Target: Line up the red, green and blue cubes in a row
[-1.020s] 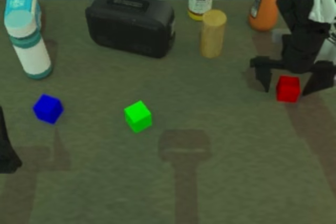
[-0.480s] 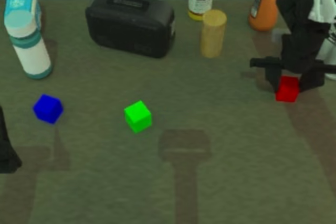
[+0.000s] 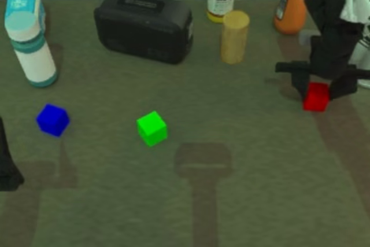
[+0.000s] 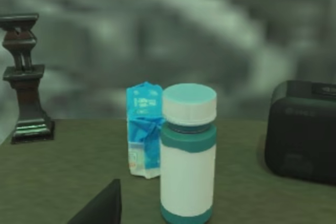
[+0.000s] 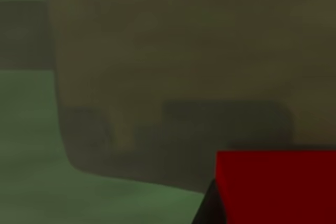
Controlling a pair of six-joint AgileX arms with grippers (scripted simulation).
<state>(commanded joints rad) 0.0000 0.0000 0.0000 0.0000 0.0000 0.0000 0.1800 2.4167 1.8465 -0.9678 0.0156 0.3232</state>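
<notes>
A: Right gripper (image 3: 319, 88) status?
B: Fingers clamped on the red cube (image 3: 317, 96) at the table's right side, just in front of the orange bottle (image 3: 291, 7). A second ago the fingers stood wide apart either side of it; half a second ago they had already closed. Cube position unchanged across all three.
A: Other cubes?
B: Green cube (image 3: 152, 128) left of centre, blue cube (image 3: 52, 120) far left, well apart; neither has shifted.
A: Left gripper (image 3: 8, 169)?
B: Parked at the left edge; cannot tell its fingers.
</notes>
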